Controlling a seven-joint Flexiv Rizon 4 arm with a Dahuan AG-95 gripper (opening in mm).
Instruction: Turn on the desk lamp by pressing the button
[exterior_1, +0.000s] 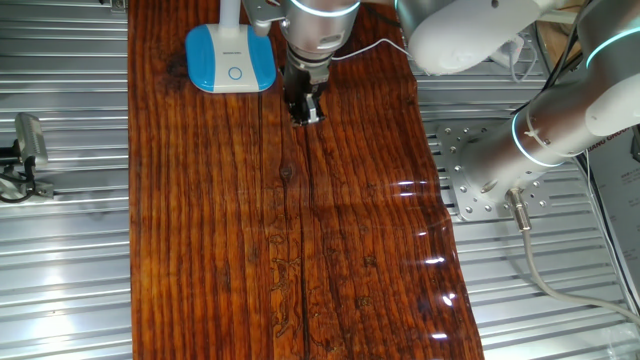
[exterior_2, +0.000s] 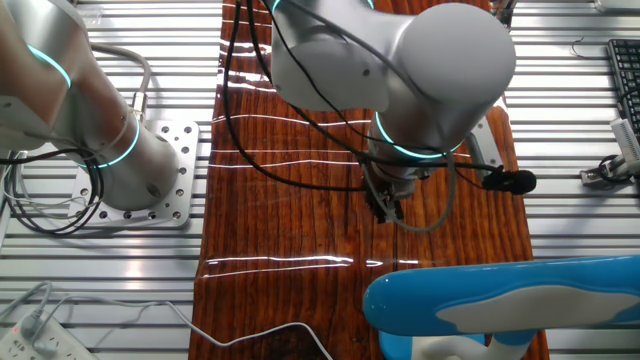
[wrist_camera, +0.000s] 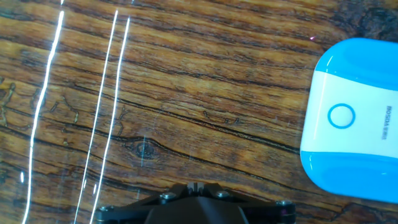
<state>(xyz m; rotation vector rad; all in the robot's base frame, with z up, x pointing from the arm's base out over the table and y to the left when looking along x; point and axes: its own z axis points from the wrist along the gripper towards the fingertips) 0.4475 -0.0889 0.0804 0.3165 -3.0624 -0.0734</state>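
- the gripper (exterior_1: 304, 110) hangs over bare wood of the worktop (exterior_1: 300, 250), pointing down; in the hand view its fingertips seem to meet at a single seam, so it looks closed on nothing.
- the desk lamp (exterior_1: 231, 57) stands just beside the gripper, apart from it, near the worktop's far edge in one fixed view.
- the button (wrist_camera: 341, 116), a small ring on the base's face, lies off to the right in the hand view.
- judgement: the next move is a short sideways shift to the button, then a press down.
- the lamp's neck (exterior_1: 230, 12) rises at the base's far end, away from that path; open wood lies between.
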